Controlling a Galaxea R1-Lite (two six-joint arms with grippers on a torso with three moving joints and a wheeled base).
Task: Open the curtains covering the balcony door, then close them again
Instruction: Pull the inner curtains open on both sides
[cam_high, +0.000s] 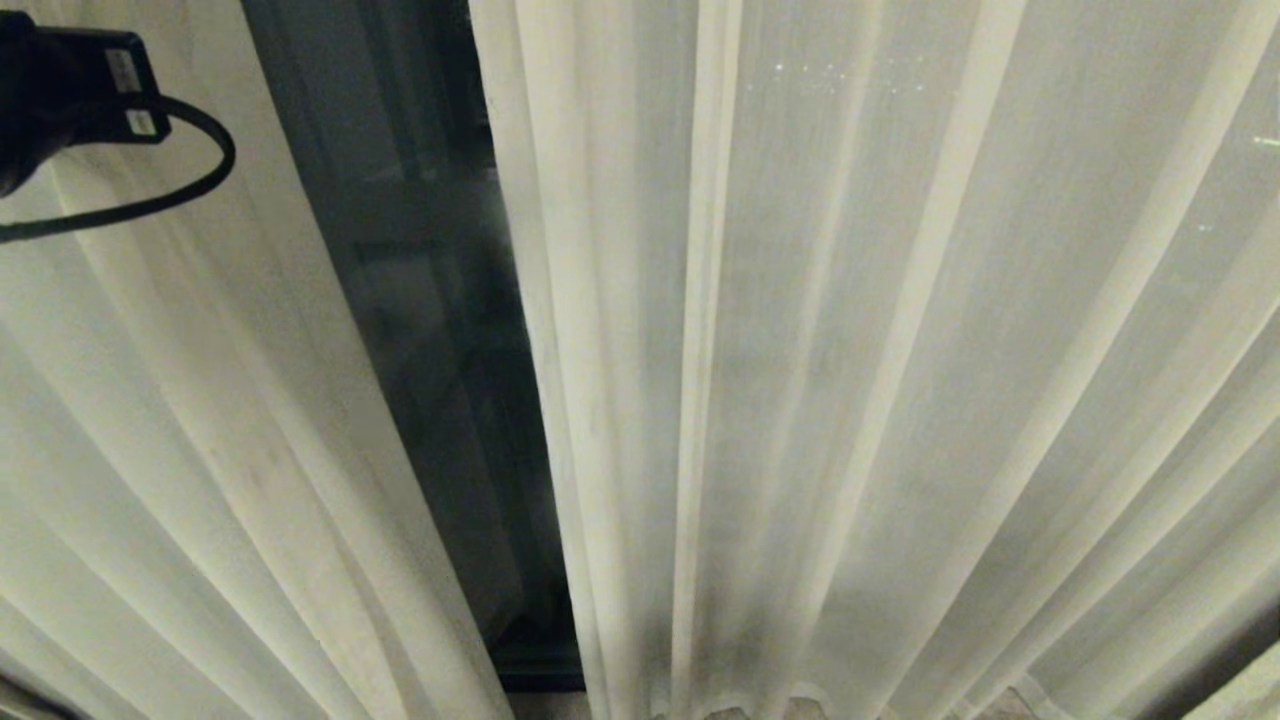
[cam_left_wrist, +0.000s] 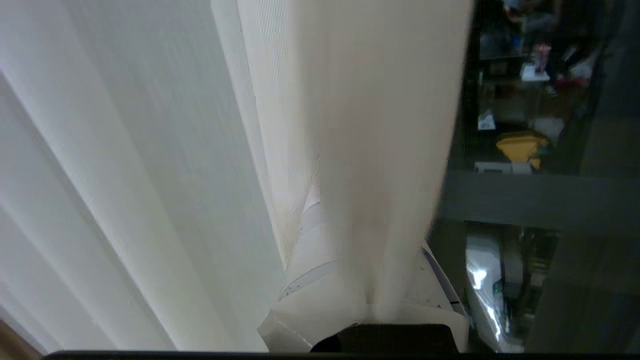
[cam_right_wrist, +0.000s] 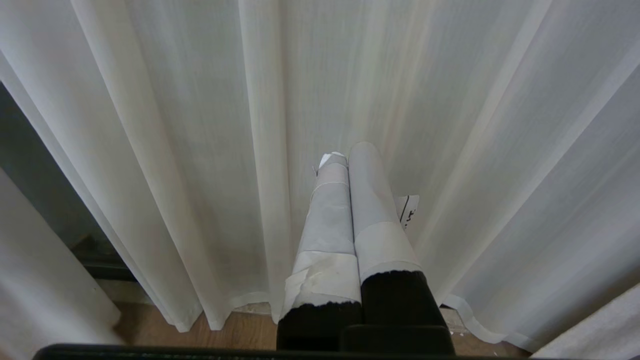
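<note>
The curtains hang as two cream pleated panels, a left one (cam_high: 180, 450) and a right one (cam_high: 900, 350). Between them a narrow gap shows the dark glass of the balcony door (cam_high: 420, 300). My left arm (cam_high: 70, 95) reaches in at the upper left, against the left panel. In the left wrist view my left gripper (cam_left_wrist: 370, 260) is shut on a fold at that panel's edge (cam_left_wrist: 370, 125), beside the door glass (cam_left_wrist: 540, 200); the fabric hides its fingertips. My right gripper (cam_right_wrist: 350, 155) is shut and empty, pointing at the right panel (cam_right_wrist: 200, 150) well above its hem.
A wooden floor (cam_right_wrist: 165, 330) shows under the curtain hems. The door's glass carries a frosted horizontal band (cam_left_wrist: 575, 192) and reflections of room clutter. A black cable loop (cam_high: 190, 190) hangs from my left wrist.
</note>
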